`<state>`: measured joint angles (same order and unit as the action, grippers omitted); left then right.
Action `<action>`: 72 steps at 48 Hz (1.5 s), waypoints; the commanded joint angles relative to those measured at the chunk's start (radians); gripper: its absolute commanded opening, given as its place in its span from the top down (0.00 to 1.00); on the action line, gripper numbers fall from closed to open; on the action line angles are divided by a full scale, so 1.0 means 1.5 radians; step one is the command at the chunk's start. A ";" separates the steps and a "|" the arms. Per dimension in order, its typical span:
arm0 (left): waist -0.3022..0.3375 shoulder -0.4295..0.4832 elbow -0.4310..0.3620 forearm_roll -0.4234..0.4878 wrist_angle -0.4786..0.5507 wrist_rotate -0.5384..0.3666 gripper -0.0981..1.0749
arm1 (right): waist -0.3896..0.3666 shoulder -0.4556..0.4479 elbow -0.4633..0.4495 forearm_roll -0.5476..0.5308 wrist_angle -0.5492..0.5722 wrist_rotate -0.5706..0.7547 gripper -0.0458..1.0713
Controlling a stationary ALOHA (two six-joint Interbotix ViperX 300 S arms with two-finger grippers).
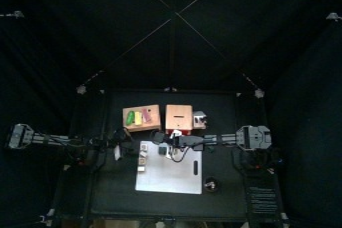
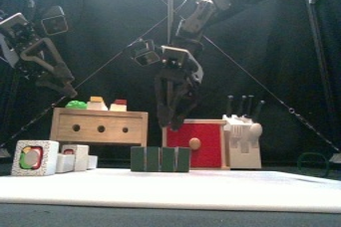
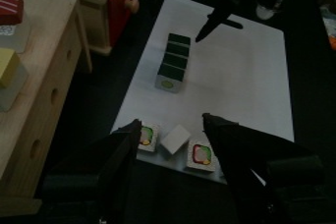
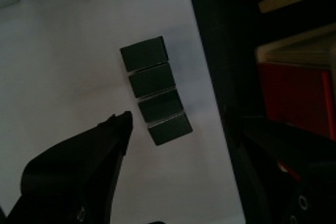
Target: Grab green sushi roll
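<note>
Several dark green sushi rolls (image 4: 153, 90) lie end to end in a short row on the white mat (image 4: 66, 61). The row also shows in the front view (image 2: 160, 158) and the left wrist view (image 3: 172, 56). My right gripper (image 4: 182, 122) hangs open just above the row, its jaws on either side of the row's end piece; the front view shows it (image 2: 172, 121) pointing straight down over the rolls. My left gripper (image 3: 171, 122) is open and empty, raised at the table's left beside some white sushi pieces (image 3: 199, 156), apart from the green row.
A tan wooden box (image 2: 100, 126) with toy food on top stands at the back left. A red box (image 2: 202, 139) and a white knife block (image 2: 242, 136) stand behind the mat. White sushi pieces (image 2: 40, 157) sit at the mat's left edge.
</note>
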<state>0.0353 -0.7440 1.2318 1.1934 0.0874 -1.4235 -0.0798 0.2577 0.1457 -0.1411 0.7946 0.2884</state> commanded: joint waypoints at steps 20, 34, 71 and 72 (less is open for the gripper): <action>0.014 0.001 -0.010 -0.001 0.000 0.000 0.16 | 0.002 0.048 -0.042 -0.002 -0.002 -0.061 0.04; 0.014 0.001 -0.012 -0.001 -0.001 0.000 0.16 | 0.003 0.072 -0.044 0.001 -0.024 -0.060 0.05; 0.015 0.001 -0.013 -0.011 -0.001 0.001 0.16 | 0.013 0.032 -0.043 0.028 -0.032 -0.042 0.35; 0.014 0.001 -0.014 -0.011 -0.001 0.001 0.16 | 0.013 0.031 -0.043 0.033 -0.032 -0.042 0.35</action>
<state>0.0552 -0.7440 1.2318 1.1750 0.0905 -1.4235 -0.0598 0.3651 0.1043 -0.1150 0.7532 0.2240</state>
